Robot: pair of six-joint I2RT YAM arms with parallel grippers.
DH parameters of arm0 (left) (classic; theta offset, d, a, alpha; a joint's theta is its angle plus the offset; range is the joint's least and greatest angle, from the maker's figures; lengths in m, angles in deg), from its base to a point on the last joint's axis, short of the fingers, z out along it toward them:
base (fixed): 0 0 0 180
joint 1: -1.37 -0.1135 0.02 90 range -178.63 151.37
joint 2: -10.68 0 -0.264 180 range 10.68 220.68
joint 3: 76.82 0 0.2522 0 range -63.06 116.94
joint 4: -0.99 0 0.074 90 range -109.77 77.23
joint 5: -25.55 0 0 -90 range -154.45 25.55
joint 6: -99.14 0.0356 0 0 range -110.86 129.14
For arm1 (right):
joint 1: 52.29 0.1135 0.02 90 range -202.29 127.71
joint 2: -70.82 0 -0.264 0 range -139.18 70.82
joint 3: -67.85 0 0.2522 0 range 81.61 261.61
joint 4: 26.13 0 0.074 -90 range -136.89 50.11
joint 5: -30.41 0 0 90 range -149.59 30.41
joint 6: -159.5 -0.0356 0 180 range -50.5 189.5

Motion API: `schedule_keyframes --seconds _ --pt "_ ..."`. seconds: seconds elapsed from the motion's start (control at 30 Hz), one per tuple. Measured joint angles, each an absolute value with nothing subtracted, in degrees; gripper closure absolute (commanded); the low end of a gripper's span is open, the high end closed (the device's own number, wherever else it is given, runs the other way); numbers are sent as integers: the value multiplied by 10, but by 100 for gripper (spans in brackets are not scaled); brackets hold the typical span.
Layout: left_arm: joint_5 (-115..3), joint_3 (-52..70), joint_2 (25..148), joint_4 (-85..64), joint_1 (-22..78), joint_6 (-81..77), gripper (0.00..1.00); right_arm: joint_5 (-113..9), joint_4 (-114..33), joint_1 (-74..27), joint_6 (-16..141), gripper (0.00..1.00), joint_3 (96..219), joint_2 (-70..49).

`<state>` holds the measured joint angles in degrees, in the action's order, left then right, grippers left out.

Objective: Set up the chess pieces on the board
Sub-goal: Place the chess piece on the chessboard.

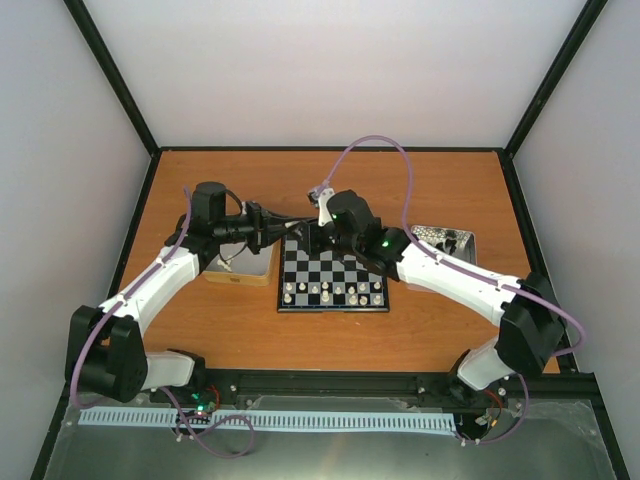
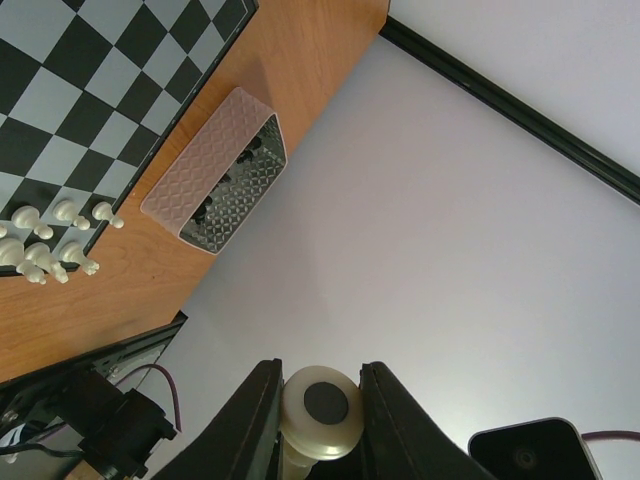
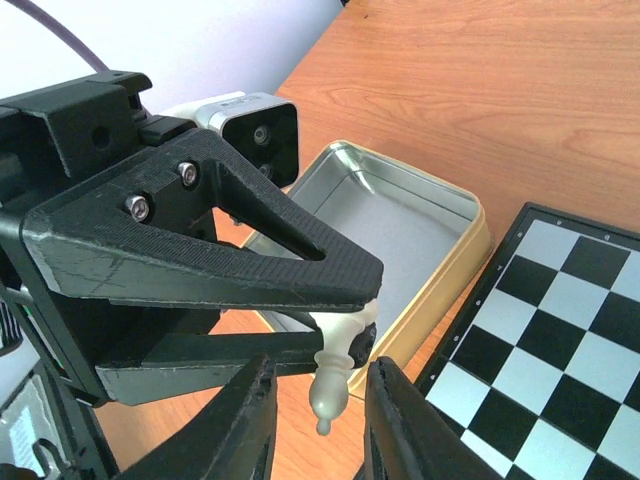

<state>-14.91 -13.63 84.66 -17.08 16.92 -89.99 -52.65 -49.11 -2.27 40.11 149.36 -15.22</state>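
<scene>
My left gripper [image 2: 320,400] is shut on the round base of a cream-white chess piece [image 2: 322,408], held in the air at the board's far left corner. In the right wrist view that piece [image 3: 335,385] hangs head down from the left gripper's black fingers [image 3: 250,250]. My right gripper [image 3: 320,368] stands open around its head, with a gap on each side. From above, the left gripper [image 1: 290,228] and right gripper [image 1: 312,238] meet over the far edge of the board [image 1: 335,262]. Several white pieces [image 1: 330,292] stand in its near rows.
An open cream-rimmed tin [image 3: 470,250] lies left of the board, under the left gripper. A patterned metal tin [image 2: 215,170] with black pieces inside lies right of the board [image 2: 90,90]. Pale walls enclose the wooden table.
</scene>
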Motion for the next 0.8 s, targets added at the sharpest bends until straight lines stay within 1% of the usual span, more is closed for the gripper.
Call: schedule_keyframes --seconds 0.17,0.37,0.53,0.73,0.8 --pt "-149 -136 847 -171 169 -900 80 -525 -493 -23 402 90 1501 -159" --pt "-152 -136 847 -171 169 -903 79 -527 -507 -24 400 97 1513 -165" --pt "-150 -136 847 -171 169 -904 69 -527 -515 -24 400 97 1517 -165" --pt "-150 -136 847 -171 170 -900 61 -528 -553 -24 400 97 1546 -165" --pt "-152 -136 847 -175 170 -892 57 -528 -572 -24 400 97 1558 -166"
